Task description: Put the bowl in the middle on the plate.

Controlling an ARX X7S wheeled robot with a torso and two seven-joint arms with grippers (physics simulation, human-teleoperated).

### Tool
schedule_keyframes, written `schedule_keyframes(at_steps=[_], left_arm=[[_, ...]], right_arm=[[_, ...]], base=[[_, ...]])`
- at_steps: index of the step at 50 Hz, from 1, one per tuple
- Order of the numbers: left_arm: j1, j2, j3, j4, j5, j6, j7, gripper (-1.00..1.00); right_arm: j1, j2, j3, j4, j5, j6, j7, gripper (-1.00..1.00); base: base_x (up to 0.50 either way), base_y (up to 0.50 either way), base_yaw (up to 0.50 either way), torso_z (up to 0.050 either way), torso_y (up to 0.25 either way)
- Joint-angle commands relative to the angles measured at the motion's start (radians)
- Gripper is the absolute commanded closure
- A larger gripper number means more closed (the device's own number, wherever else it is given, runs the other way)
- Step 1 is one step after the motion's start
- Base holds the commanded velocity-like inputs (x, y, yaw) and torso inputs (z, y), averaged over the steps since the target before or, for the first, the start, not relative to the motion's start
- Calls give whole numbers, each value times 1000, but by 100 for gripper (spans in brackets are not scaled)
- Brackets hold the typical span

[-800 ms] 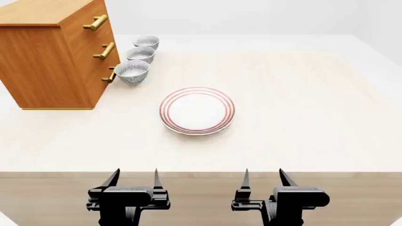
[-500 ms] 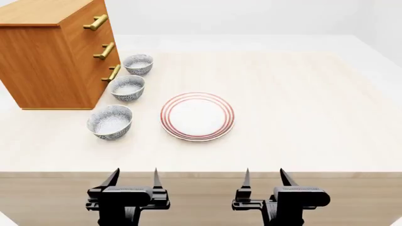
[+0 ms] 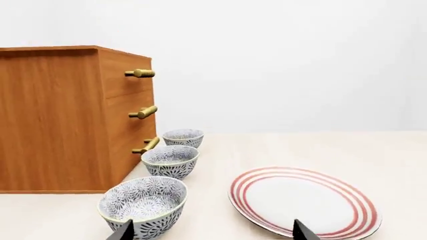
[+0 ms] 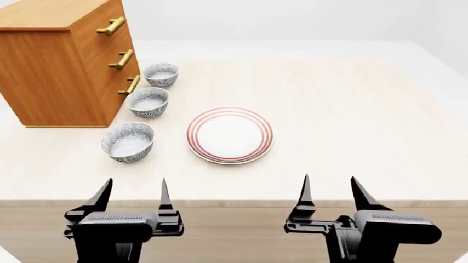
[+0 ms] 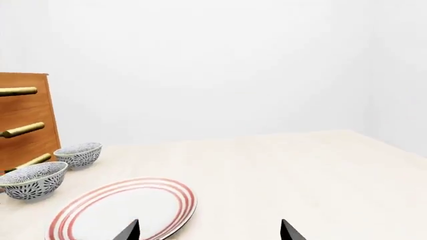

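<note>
Three blue-patterned bowls stand in a row beside the wooden cabinet. The bowl in the middle sits between a nearer bowl and a farther bowl. To their right lies the red-ringed plate, with nothing on it. My left gripper is open at the table's front edge, short of the nearest bowl. My right gripper is open too, in front of the plate's right side. Both hold nothing.
A wooden cabinet with brass drawer handles stands at the back left, close against the bowls. The light wooden table stretches bare to the right of the plate.
The three bowls, first bunched by the cabinet, now stand spread in a longer row, the nearest one much closer to me. Both grippers have risen and moved forward over the table's front edge.
</note>
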Motion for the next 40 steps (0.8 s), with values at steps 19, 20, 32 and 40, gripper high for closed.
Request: schedule_keyframes(at_steps=[19,20,32,40], left_arm=[[43,-41,4,204,-34,-75,-52,-100],[41,-41,4,196,-35,-75,-54,-100],[51,-53,19,220,-43,-76,-62,-100],[49,-60,23,217,-48,-72,-68,-100]], right_arm=[[-33,50,-5,-170,96,82,30,-100],[-33,50,-5,-170,98,82,30,-100],[-34,60,-15,-163,102,75,41,-100],[-33,69,-25,-161,101,77,48,-100]], base=[[348,0,0,0,0],[500,0,0,0,0],[500,0,0,0,0],[500,0,0,0,0]])
